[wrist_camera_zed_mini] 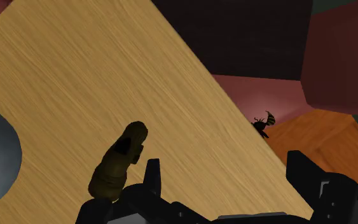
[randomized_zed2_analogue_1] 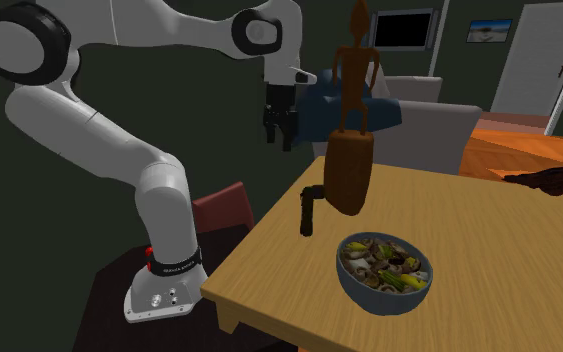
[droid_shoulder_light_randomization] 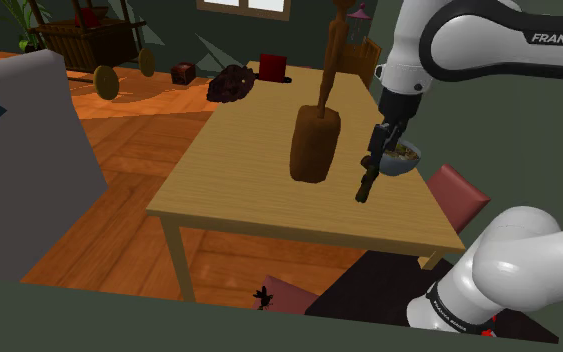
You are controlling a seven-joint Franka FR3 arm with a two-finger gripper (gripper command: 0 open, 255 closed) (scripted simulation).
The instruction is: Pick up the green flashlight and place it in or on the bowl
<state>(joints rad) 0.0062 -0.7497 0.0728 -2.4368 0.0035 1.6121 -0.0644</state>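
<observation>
The flashlight [randomized_zed2_analogue_1: 309, 211], dark olive in my wrist view and almost black from farther off, stands upright on the desk [randomized_zed2_analogue_1: 489, 260] close to its edge. Just beside it rises a tall brown carved figure [randomized_zed2_analogue_1: 351, 150]. The grey-blue bowl [randomized_zed2_analogue_1: 384, 277], heaped with brown and yellow pieces, sits near the flashlight on the same desk, toward the second exterior view's lower right.

My pincer [randomized_zed2_analogue_1: 281, 136] hangs in the air above the flashlight, apart from it, with the fingers spread and nothing between them. In my wrist view the flashlight [wrist_camera_zed_mini: 117, 162] lies outside the fingers, between them and the bowl's rim [wrist_camera_zed_mini: 9, 149]. A dark red chair [randomized_zed2_analogue_1: 224, 210] stands by the desk's edge.
</observation>
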